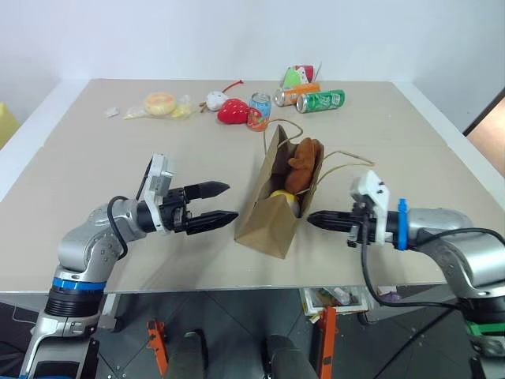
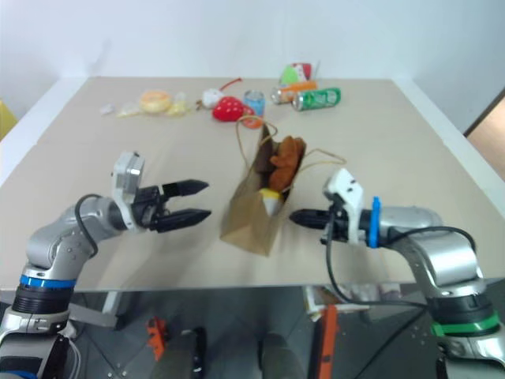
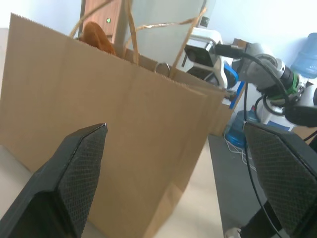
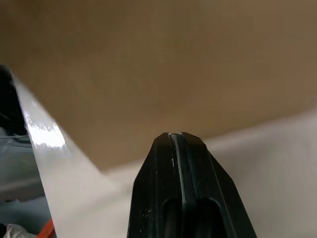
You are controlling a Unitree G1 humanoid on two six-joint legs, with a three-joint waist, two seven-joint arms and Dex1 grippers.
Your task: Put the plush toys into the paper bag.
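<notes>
Both plush toys were seen inside the paper bag (image 1: 268,213), which stood upright near the front edge of the table (image 1: 95,174): the brown bear-like toy (image 1: 304,166) was poking well above the rim, the white-and-yellow egg toy (image 1: 286,199) was lodged lower, at the mouth's near corner. Left gripper (image 1: 215,205) was held just beside the bag's left face, fingers spread apart, nothing between them. Right gripper (image 1: 316,219) was pointed at the bag's right side, fingers pressed together and empty, tip very near the paper; contact could not be told. Placing step was judged about done; what was left was seating the bear deeper. Next move was judged to call for a push down on the bear with the bag steadied from the left, since the bag could tip or crumple. Left wrist view showed the bag's broad face, cord handles (image 3: 163,25) and the other arm beyond. Right wrist view showed the closed fingers (image 4: 183,188) against brown paper at close range. Cans and a red strawberry plush (image 1: 233,111) were left at the far side
</notes>
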